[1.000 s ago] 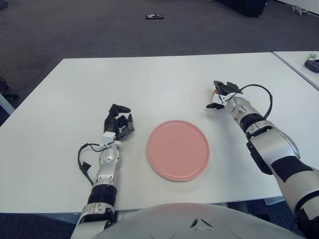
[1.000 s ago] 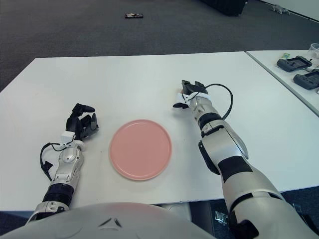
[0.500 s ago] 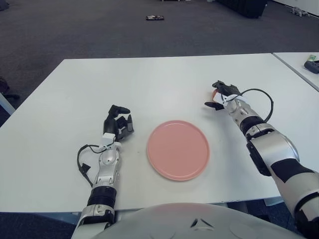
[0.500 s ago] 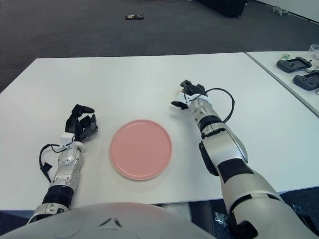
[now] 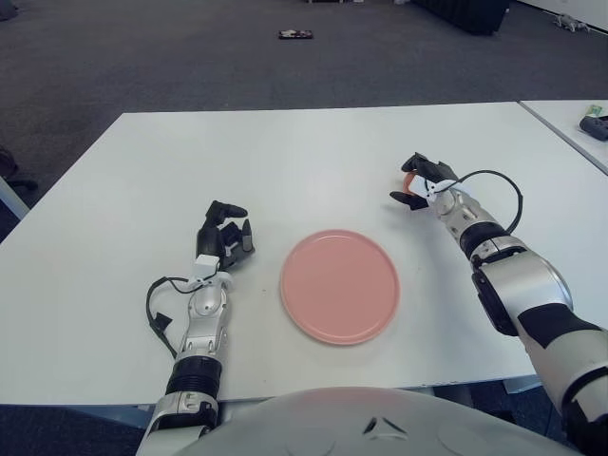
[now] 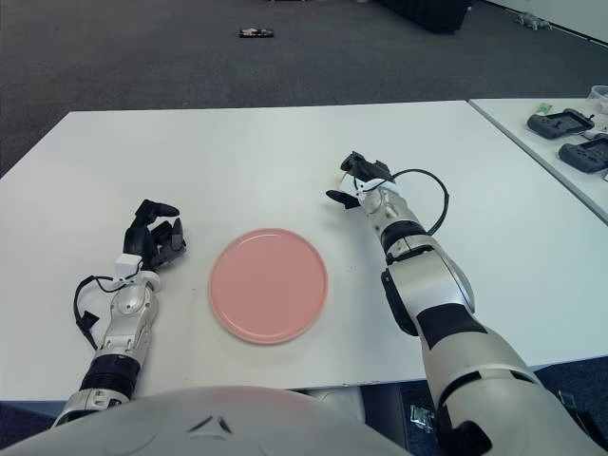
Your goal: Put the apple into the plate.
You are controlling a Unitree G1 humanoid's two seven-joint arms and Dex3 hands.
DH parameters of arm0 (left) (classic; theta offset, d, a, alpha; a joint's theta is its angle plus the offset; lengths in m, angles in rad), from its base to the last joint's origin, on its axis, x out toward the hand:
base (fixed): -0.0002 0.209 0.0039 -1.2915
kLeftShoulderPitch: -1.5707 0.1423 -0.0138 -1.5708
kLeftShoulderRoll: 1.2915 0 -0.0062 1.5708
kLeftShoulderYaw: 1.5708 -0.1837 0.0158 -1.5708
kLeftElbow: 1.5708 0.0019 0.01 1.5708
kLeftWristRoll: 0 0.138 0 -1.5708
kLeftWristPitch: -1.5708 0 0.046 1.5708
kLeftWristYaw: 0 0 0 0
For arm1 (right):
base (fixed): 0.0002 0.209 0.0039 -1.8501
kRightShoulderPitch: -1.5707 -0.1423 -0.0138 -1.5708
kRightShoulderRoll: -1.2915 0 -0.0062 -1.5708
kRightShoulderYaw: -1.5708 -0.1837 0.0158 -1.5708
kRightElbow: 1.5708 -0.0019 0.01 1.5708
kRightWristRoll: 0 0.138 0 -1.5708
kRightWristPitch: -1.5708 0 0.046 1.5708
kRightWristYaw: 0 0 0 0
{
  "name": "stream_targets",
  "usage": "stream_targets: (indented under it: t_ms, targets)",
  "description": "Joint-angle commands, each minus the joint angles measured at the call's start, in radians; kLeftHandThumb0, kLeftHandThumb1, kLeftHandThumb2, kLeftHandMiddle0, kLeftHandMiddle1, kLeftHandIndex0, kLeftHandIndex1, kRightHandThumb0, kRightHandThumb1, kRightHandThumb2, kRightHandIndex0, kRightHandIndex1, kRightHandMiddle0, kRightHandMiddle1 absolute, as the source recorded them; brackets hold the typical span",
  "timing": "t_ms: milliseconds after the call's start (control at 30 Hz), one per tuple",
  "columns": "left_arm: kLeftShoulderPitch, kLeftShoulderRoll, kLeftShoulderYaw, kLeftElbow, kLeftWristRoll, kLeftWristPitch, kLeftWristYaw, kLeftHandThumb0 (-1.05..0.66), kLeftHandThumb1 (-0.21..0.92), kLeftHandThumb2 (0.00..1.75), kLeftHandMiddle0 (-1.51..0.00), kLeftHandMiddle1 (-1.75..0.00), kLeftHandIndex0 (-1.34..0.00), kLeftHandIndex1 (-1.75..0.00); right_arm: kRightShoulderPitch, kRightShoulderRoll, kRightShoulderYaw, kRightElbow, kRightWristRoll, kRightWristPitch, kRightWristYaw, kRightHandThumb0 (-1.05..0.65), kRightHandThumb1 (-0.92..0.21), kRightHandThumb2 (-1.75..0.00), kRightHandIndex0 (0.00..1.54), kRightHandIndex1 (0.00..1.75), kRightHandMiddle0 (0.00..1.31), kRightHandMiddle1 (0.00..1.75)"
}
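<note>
While the right hand (image 5: 419, 183) was closing round the apple (image 5: 408, 180), the step in hand looked like securing the grasp before any lift. Only a sliver of orange-red showed betw. the dark fingers (image 5: 408, 200), so the grip couldn't be judged firm; best to seat the fruit fully, lift straight up, then carry it toward the near edge and left, to the plate (image 5: 339, 286), w/o dragging on the counter (image 5: 285, 152). A round fruit would prob. roll if let go early, so low release over the plate's middle.

Pose: right arm stretched forward, forearm angled in toward the counter's centre, hand right of middle, fingers curled over the apple, cable looping off the wrist. Apple was well apart from the plate, farther from the near edge and to its right. Left hand (image 5: 225, 237) showed just left of the plate, fingers curled, holding nothing.
</note>
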Motion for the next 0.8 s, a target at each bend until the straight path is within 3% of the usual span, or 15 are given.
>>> stream_targets:
  t_ms: [0,67,133,167,200,267,367,533,767]
  targets:
    - [0.048,0.001,0.006,0.036,-0.003,0.033,0.001,-0.42,0.54,1.05,-0.96,-1.75,-0.44,-1.75,0.065,0.028,-0.001,0.039,0.016,0.015,0.076,-0.61,-0.63,-0.85,0.13,1.09,0.0,1.21]
    - [0.048,0.001,0.006,0.033,0.001,0.038,0.005,-0.41,0.54,1.05,-0.96,-1.75,-0.44,-1.75,0.064,0.026,-0.003,0.039,0.018,0.017,0.075,-0.58,-0.6,-0.89,0.12,1.15,0.0,1.25]
    - [0.048,0.001,0.006,0.031,0.003,0.043,0.008,-0.41,0.54,1.05,-0.96,-1.75,-0.44,-1.75,0.063,0.025,-0.003,0.039,0.018,0.018,0.073,-0.48,-0.51,-1.01,0.18,1.42,0.0,1.44]
    - [0.048,0.001,0.005,0.03,0.003,0.045,0.008,-0.41,0.54,1.05,-0.96,-1.75,-0.44,-1.75,0.062,0.024,0.0,0.039,0.014,0.018,0.069,-0.47,-0.5,-1.02,0.19,1.46,0.0,1.46]
    - [0.048,0.001,0.005,0.03,0.003,0.047,0.007,-0.41,0.54,1.05,-0.97,-1.75,-0.44,-1.75,0.061,0.022,0.004,0.039,0.01,0.02,0.063,-0.16,-0.52,-1.02,0.27,1.56,0.0,1.56]
    - [0.048,0.002,0.006,0.03,0.001,0.048,0.005,-0.42,0.54,1.05,-0.97,-1.75,-0.44,-1.75,0.059,0.02,0.01,0.039,0.002,0.024,0.052,-0.08,-0.55,-1.0,0.38,1.6,0.08,1.65]
    - [0.047,0.002,0.007,0.03,-0.004,0.048,0.0,-0.42,0.53,1.05,-0.97,-1.75,-0.44,-1.75,0.056,0.02,0.015,0.039,-0.003,0.034,0.039,-0.03,-0.49,-1.08,0.51,1.62,0.2,1.72]
    - [0.048,0.002,0.007,0.028,-0.005,0.045,0.0,-0.41,0.54,1.04,-0.96,-1.75,-0.44,-1.75,0.052,0.019,0.023,0.037,-0.009,0.036,0.008,-0.01,-0.37,-1.25,0.61,1.68,0.32,1.74]
    - [0.05,0.005,0.005,0.027,-0.004,0.035,-0.006,-0.41,0.54,1.04,-0.96,-1.75,-0.44,-1.75,0.045,0.024,-0.006,0.031,0.025,0.034,-0.016,0.0,-0.18,-1.44,0.76,1.61,0.49,1.75]
